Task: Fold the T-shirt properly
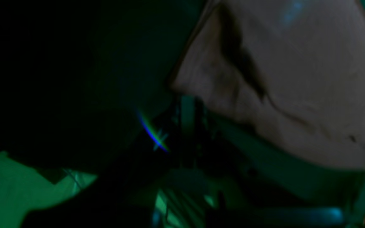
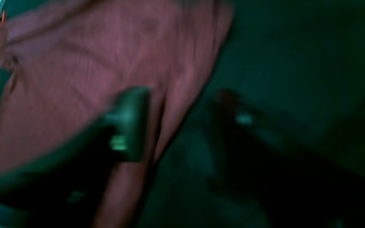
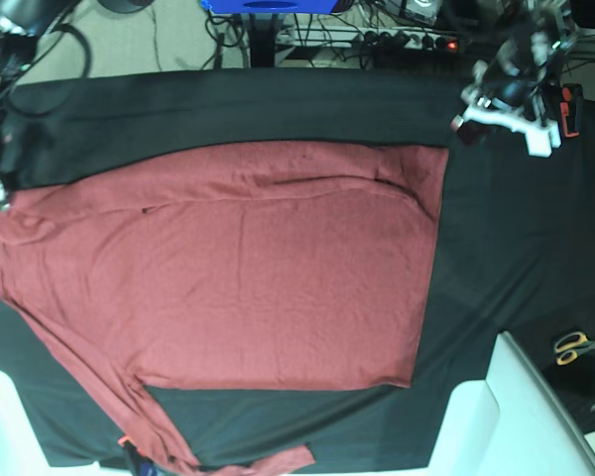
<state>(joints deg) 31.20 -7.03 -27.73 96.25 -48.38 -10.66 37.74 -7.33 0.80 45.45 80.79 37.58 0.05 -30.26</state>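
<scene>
The T-shirt [image 3: 248, 268] lies spread on the black tablecloth [image 3: 506, 258] that covers the desk, its body flat and one long sleeve trailing toward the near edge, where the frame cuts it off. A fold line runs across the upper part of the fabric — judged to be a sleeve already laid inward, which would put the task at an early fold.

The right tool [image 2: 176, 123] hangs just over the shirt's edge with jaws spread and nothing between them: one finger shows against red cloth, the other against the dark tablecloth. Its placement suggests a release of that edge, or readiness to take it.

The left tool [image 3: 506, 104] stands at the far corner of the desk, just off the shirt's corner; it is clenched and, so far as the base view shows, empty. Its own wrist view is dark and blurred — pale cloth fills one side, the fingers undiscernible. Scissors [image 3: 578, 346] lie near the desk's edge, clear of the work.
</scene>
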